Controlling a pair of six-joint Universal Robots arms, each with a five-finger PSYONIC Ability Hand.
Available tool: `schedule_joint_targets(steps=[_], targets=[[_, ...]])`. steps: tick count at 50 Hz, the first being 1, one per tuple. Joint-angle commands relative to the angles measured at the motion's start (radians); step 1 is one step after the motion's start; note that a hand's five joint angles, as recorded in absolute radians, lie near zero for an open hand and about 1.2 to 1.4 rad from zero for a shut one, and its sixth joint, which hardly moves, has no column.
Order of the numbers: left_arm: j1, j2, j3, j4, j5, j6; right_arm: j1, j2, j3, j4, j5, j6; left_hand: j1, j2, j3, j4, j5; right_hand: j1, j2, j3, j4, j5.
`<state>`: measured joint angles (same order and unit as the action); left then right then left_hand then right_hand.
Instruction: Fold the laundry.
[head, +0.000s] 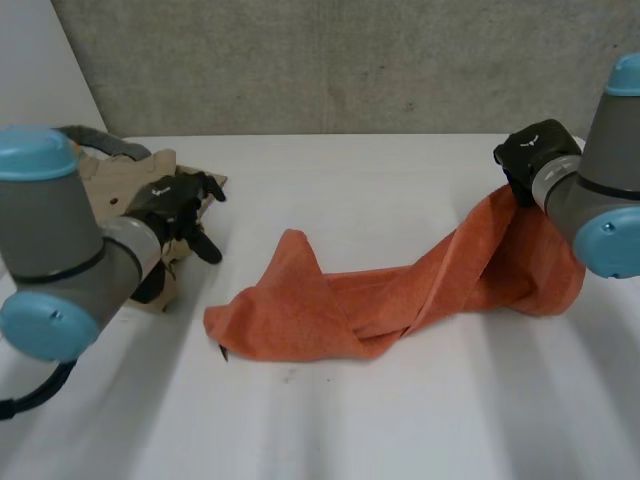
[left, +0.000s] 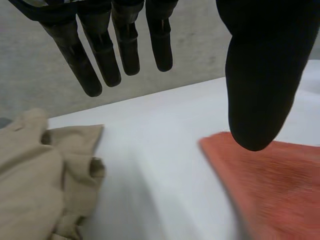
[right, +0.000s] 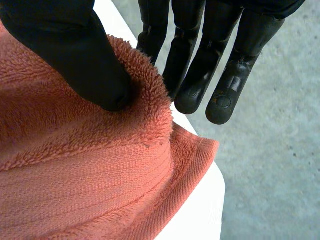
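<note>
progress: early, by my read; no finished fold is showing anywhere on the tabletop (head: 350, 430)
beige garment (head: 115, 178): sitting as a crumpled heap at the tabletop's left edge, not being folded, so I'm counting it as left to do
left hand (head: 178, 208): moving just above the beige garment, between it and the towel; fingers (left: 101, 52) hanging straight and released, gripping nothing
orange towel (head: 300, 315): lying mid-tabletop, left end bunching into a peak, middle twisting into a rope, right end rising off the surface toward the right edge
right hand (head: 530, 158): holding up the towel's right end near the tabletop's right edge; thumb pressing the hemmed edge against the fingers (right: 234, 75), close to a corner, so grasping the towel
done: towel is being picked up at one end, nothing more
remaining: likely untwisting and spreading the towel, getting a second corner, then folding; after that the beige heap
count, hands: two, one moving empty, one gripping
count, orange towels: one
count, beige items: one heap; cannot tell whether it's hiding more than one piece
count, folded items: zero
</note>
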<state>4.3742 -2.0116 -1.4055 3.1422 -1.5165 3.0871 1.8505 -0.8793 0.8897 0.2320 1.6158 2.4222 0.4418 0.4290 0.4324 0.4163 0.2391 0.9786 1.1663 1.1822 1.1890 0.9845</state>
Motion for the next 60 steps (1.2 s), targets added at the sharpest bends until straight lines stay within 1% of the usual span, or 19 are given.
schedule_joint_targets(steps=[1, 7, 11, 16, 23, 28, 30, 31, 33, 34, 38, 42, 43, 45, 48, 49, 53, 58, 60], targets=[[-0.001, 0.234, -0.282, 0.01, 0.144, 0.038, -0.01, 0.002, 0.067, -0.02, 0.015, 0.014, -0.002, 0.011, 0.007, 0.023, 0.026, 0.418, 0.23, 0.214, 0.207, 0.237], [-0.001, 0.297, -0.418, 0.019, 0.15, 0.14, -0.008, -0.059, 0.178, -0.092, 0.003, 0.055, 0.004, 0.016, 0.013, 0.029, 0.032, 0.418, 0.23, 0.214, 0.207, 0.237], [0.002, 0.278, -0.446, 0.033, 0.13, 0.162, -0.01, -0.113, 0.261, -0.121, -0.028, 0.061, 0.024, 0.037, 0.033, 0.05, 0.052, 0.418, 0.23, 0.214, 0.207, 0.237], [-0.001, 0.182, -0.437, 0.076, 0.07, 0.17, -0.008, -0.124, 0.313, -0.125, -0.047, 0.061, 0.121, 0.134, 0.13, 0.146, 0.149, 0.418, 0.23, 0.214, 0.207, 0.237], [-0.013, 0.05, -0.385, 0.143, 0.029, 0.171, -0.007, -0.132, 0.391, -0.146, -0.054, 0.063, 0.191, 0.204, 0.201, 0.217, 0.22, 0.418, 0.23, 0.214, 0.207, 0.237], [-0.035, -0.028, -0.333, 0.145, 0.004, 0.173, -0.007, -0.173, 0.456, -0.187, -0.056, 0.061, 0.259, 0.272, 0.268, 0.284, 0.287, 0.418, 0.23, 0.214, 0.207, 0.237], [-0.048, -0.044, -0.319, 0.145, -0.004, 0.173, -0.007, -0.191, 0.482, -0.203, -0.057, 0.061, 0.376, 0.389, 0.385, 0.401, 0.404, 0.418, 0.23, 0.214, 0.207, 0.237], [-0.059, -0.05, -0.308, 0.147, -0.008, 0.173, -0.007, -0.197, 0.489, -0.207, -0.057, 0.061, 0.6, 0.613, 0.61, 0.626, 0.628, 0.418, 0.23, 0.214, 0.207, 0.237], [-0.071, -0.045, -0.3, 0.15, -0.014, 0.171, -0.008, -0.211, 0.506, -0.214, -0.059, 0.061, 0.892, 0.905, 0.901, 0.917, 0.92, 0.418, 0.23, 0.214, 0.207, 0.237], [-0.074, -0.041, -0.299, 0.15, -0.019, 0.171, -0.008, -0.216, 0.511, -0.214, -0.06, 0.061, 0.954, 0.967, 0.963, 0.979, 0.982, 0.418, 0.23, 0.214, 0.207, 0.237], [-0.084, -0.006, -0.282, 0.142, -0.048, 0.17, -0.011, -0.277, 0.519, -0.203, -0.06, 0.057, 0.954, 0.967, 0.964, 0.98, 0.983, 0.418, 0.23, 0.214, 0.207, 0.237], [-0.081, 0.151, -0.291, 0.114, -0.073, 0.16, -0.022, -0.381, 0.511, -0.159, -0.059, 0.02, 0.954, 0.967, 0.964, 0.98, 0.983, 0.418, 0.23, 0.214, 0.207, 0.237], [-0.079, 0.222, -0.291, 0.098, -0.074, 0.154, -0.023, -0.4, 0.506, -0.14, -0.06, 0.008, 0.954, 0.967, 0.964, 0.98, 0.983, 0.418, 0.23, 0.214, 0.207, 0.237], [-0.068, 0.331, -0.282, 0.072, -0.071, 0.141, -0.036, -0.457, 0.489, -0.071, -0.076, -0.04, 0.954, 0.967, 0.964, 0.98, 0.983, 0.418, 0.23, 0.214, 0.207, 0.237], [-0.052, 0.427, -0.268, 0.045, -0.07, 0.114, -0.059, -0.527, 0.439, 0.022, -0.115, -0.1, 0.954, 0.967, 0.964, 0.98, 0.983, 0.418, 0.23, 0.214, 0.207, 0.237], [-0.03, 0.485, -0.251, 0.023, -0.068, 0.092, -0.063, -0.539, 0.424, 0.048, -0.128, -0.112, 0.954, 0.967, 0.964, 0.98, 0.983, 0.418, 0.23, 0.214, 0.207, 0.237], [0.022, 0.554, -0.198, -0.069, -0.06, 0.042, -0.082, -0.572, 0.333, 0.16, -0.168, -0.153, 0.954, 0.967, 0.964, 0.98, 0.983, 0.418, 0.23, 0.214, 0.207, 0.237], [0.082, 0.551, -0.152, -0.123, -0.004, 0.002, -0.089, -0.564, 0.226, 0.25, -0.175, -0.161, 0.954, 0.967, 0.964, 0.98, 0.983, 0.418, 0.23, 0.214, 0.207, 0.237], [0.105, 0.542, -0.144, -0.125, 0.01, -0.004, -0.1, -0.523, 0.2, 0.263, -0.174, -0.164, 0.954, 0.967, 0.964, 0.98, 0.983, 0.418, 0.23, 0.214, 0.207, 0.237]])
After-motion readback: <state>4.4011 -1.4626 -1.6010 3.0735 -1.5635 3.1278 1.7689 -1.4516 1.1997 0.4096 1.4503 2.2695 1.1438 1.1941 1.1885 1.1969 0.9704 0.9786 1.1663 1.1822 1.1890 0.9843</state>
